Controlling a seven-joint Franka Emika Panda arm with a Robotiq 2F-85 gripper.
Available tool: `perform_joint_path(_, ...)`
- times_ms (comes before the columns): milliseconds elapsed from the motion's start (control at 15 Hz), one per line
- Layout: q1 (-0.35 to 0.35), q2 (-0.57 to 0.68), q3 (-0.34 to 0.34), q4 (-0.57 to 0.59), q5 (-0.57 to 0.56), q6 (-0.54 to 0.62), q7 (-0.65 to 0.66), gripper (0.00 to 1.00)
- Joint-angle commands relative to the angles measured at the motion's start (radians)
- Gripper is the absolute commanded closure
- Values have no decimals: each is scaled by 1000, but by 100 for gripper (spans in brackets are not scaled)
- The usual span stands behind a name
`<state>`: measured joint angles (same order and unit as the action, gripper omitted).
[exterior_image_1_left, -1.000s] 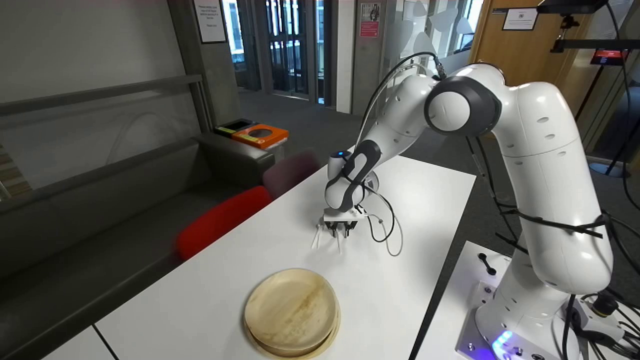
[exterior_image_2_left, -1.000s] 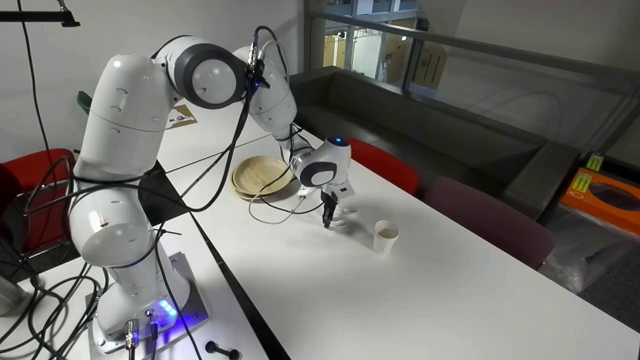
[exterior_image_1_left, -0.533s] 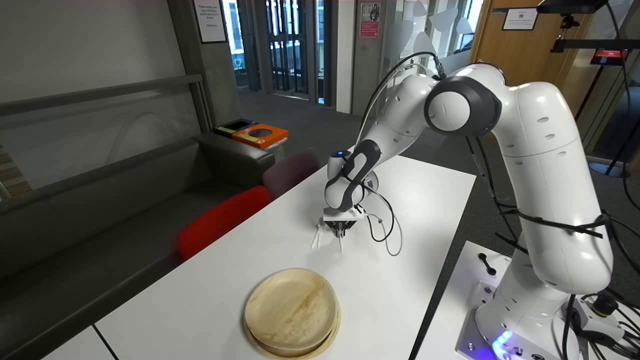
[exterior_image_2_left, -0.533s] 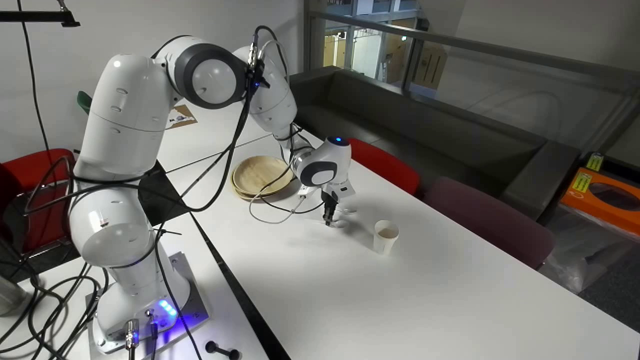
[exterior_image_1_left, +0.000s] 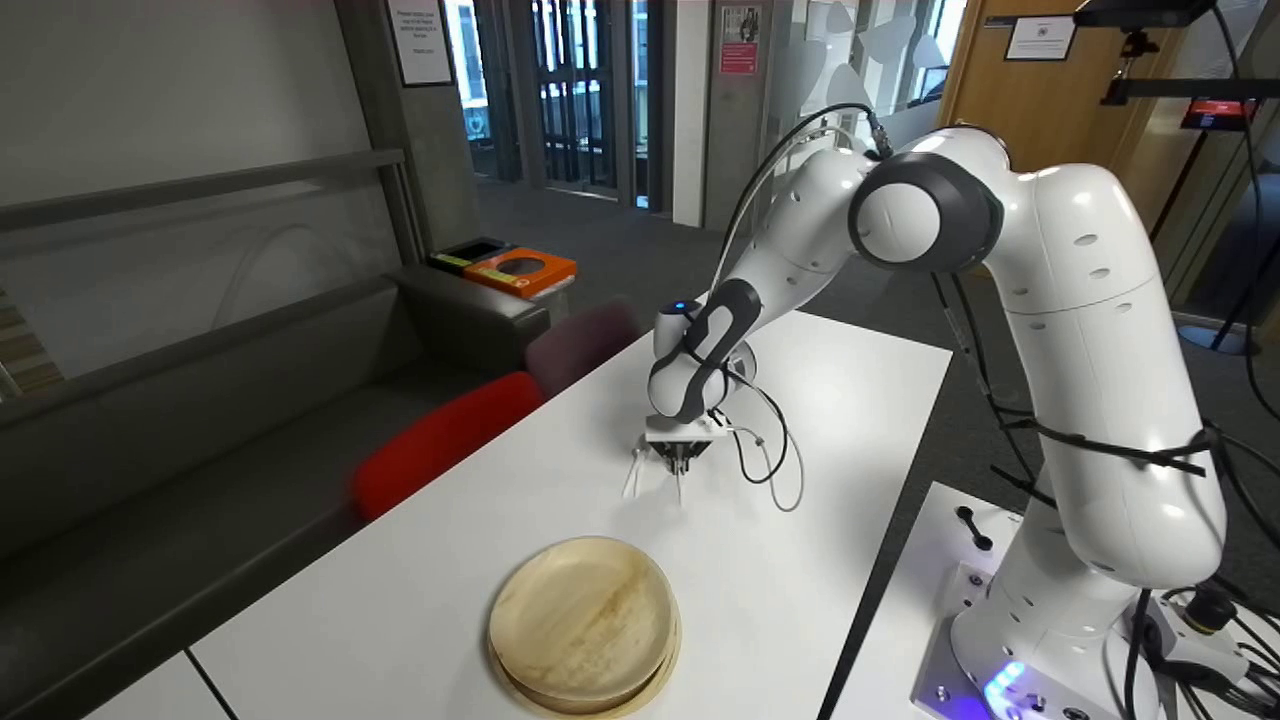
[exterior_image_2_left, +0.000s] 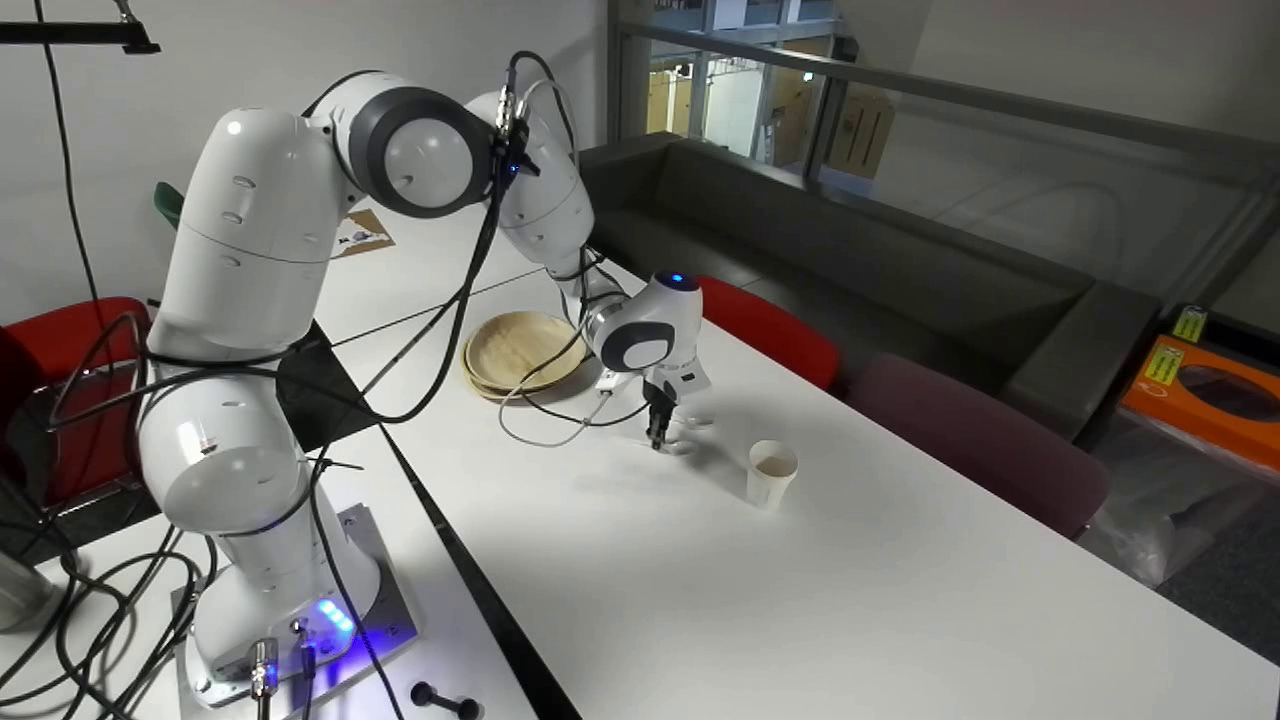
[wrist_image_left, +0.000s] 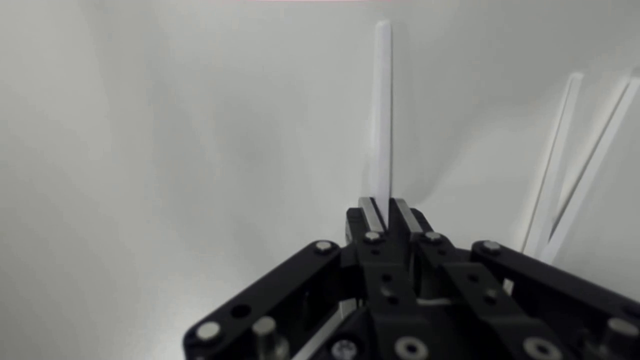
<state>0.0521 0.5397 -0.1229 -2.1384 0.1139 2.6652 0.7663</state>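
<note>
My gripper (wrist_image_left: 385, 207) is shut on the handle of a white plastic spoon (wrist_image_left: 382, 100); the handle sticks out beyond the fingertips, at or just above the white table. The gripper also shows low over the table in both exterior views (exterior_image_1_left: 680, 465) (exterior_image_2_left: 657, 440). The held spoon's handle (exterior_image_1_left: 681, 490) points toward the plates. Two more thin white handles (wrist_image_left: 552, 165) (wrist_image_left: 592, 160) lie close together to the right in the wrist view, and beside the gripper in an exterior view (exterior_image_1_left: 633, 475). Pale rounded spoon ends (exterior_image_2_left: 698, 421) show behind the fingers.
A stack of round wooden plates (exterior_image_1_left: 585, 620) stands on the white table (exterior_image_1_left: 420, 590); it also shows in an exterior view (exterior_image_2_left: 525, 350). A white paper cup (exterior_image_2_left: 770, 478) stands near the gripper. Cables (exterior_image_1_left: 785, 470) loop at the wrist. Chairs (exterior_image_2_left: 765, 330) line the table edge.
The fingers were apart one second ago and have closed on the spoon handle. Since half a second ago the gripper has hardly moved, perhaps slightly upward. Plates and cup are unchanged.
</note>
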Motion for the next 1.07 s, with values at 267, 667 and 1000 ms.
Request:
perform_joint_path(267,-6,-11,5,19,20,-40,-37,96)
perform_joint_path(667,1,-36,1,6,15,-31,-35,97)
perform_joint_path(1000,11,-74,-3,-5,8,-23,-27,97)
